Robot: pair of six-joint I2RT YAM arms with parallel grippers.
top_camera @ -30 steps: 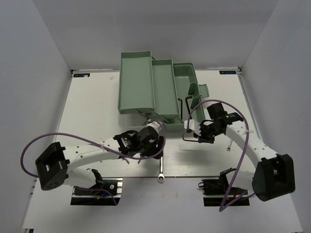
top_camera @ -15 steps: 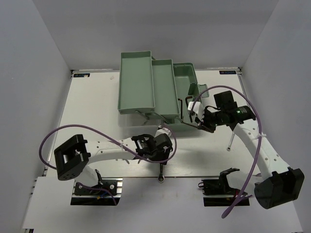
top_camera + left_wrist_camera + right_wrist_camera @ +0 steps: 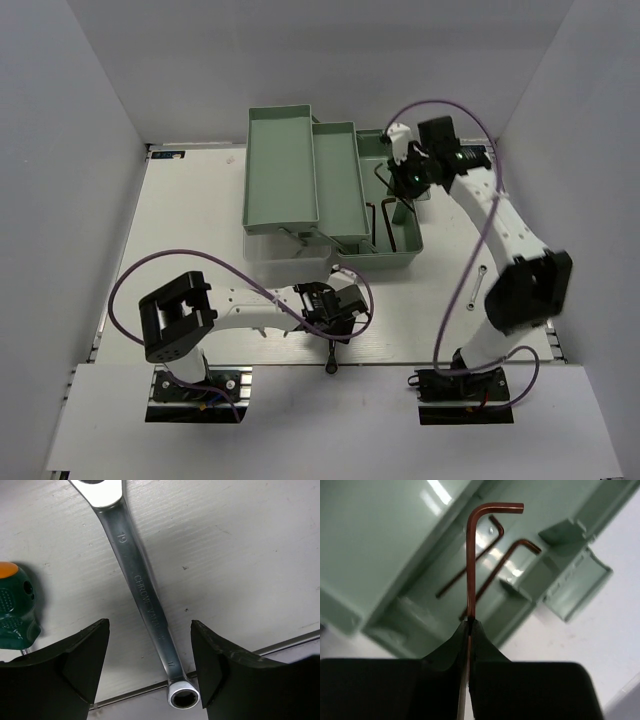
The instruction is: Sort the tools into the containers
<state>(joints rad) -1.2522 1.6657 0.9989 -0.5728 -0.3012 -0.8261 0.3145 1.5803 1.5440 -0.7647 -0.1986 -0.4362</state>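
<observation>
On every side, plain grey walls [image 3: 60,120] close in a white table [image 3: 190,220] whose surface shows fine scuffs in the left wrist view. At its far middle stands the pale green toolbox [image 3: 280,180], folded out into long trays that step down to a deeper base [image 3: 372,150] on the right.

The right arm reaches up over that base. The right gripper [image 3: 470,625] is clenched tight, its dark fingers [image 3: 447,650] pressed together on the long shank of a coppery hex key [image 3: 470,555]. The key is held slanted above the base with its short leg bent to the right. Two more hex keys [image 3: 451,582] lie slanted on the floor of the base below it.

The left arm lies low along the near side. The left gripper [image 3: 149,645] is spread wide, one finger on each side of the silver wrench [image 3: 142,590]. The wrench lies flat on the table, and neither pad clearly touches it. A green-handled screwdriver [image 3: 15,605] with an orange cap lies just beside the left finger. A thin silver rod [image 3: 478,285] lies right of the toolbox.
</observation>
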